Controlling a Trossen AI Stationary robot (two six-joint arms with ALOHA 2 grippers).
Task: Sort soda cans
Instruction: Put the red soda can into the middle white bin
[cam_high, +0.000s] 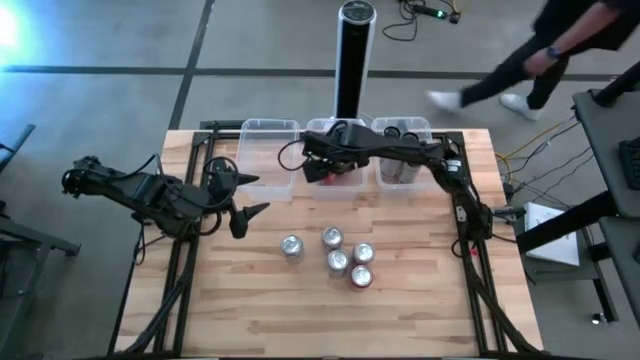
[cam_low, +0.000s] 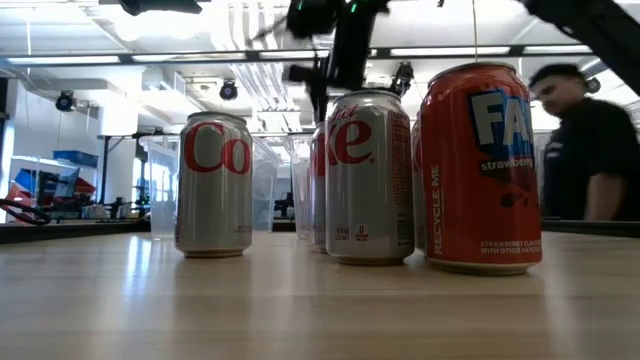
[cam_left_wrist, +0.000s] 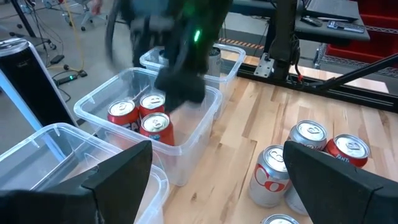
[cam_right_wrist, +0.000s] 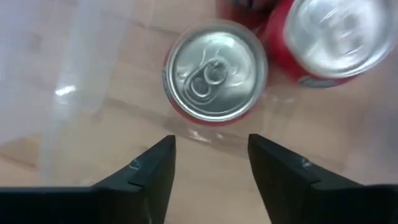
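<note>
On the table (cam_high: 260, 300) the step in hand looks like a drop into the middle bin (cam_left_wrist: 186, 158), where the right hand (cam_right_wrist: 211, 158) hovers spread and empty above red cans (cam_left_wrist: 140, 118), so next it must fetch one of five soda cans (cam_high: 340, 255); the left hand (cam_high: 245, 200) waits spread.

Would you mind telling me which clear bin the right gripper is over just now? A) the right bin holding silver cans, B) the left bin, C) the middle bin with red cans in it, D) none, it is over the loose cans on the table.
C: in the high view the right gripper hangs over the middle bin, and its wrist view shows open fingers just above a red can standing inside.
</note>
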